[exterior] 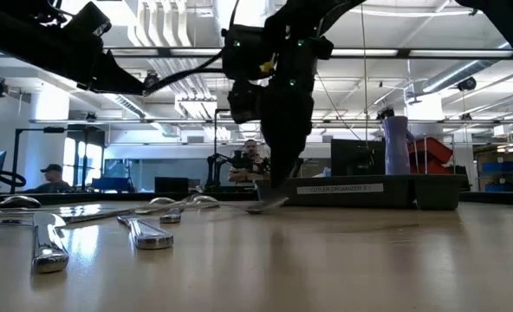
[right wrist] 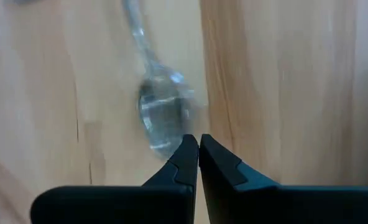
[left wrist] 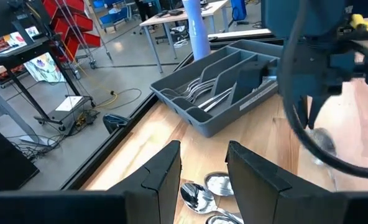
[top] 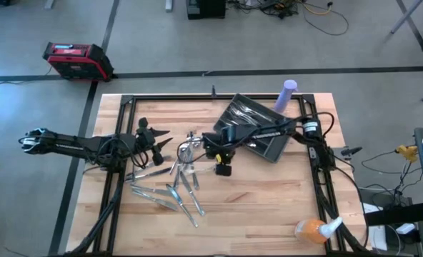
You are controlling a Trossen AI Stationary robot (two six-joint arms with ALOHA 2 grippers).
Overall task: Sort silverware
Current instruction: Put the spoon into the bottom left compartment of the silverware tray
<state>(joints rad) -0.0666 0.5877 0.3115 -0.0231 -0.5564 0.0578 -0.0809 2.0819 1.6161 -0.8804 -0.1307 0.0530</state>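
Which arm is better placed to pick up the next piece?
Probably the right: its gripper hangs shut just above a spoon on the table, near the tray. The left gripper is open, farther back.

The only legible writing is a pale label reading "CUTLERY ORGANIZER" (exterior: pixel 339 188) on the side wall of the dark tray (exterior: pixel 395 192) seen across the worktop in the low view; any following characters are too small.

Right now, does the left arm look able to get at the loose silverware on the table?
Probably yes. The left gripper is open and hovers beside the loose silverware, with spoons just past its fingertips. The right gripper, shut at a spoon, works nearer the tray and could crowd that side.
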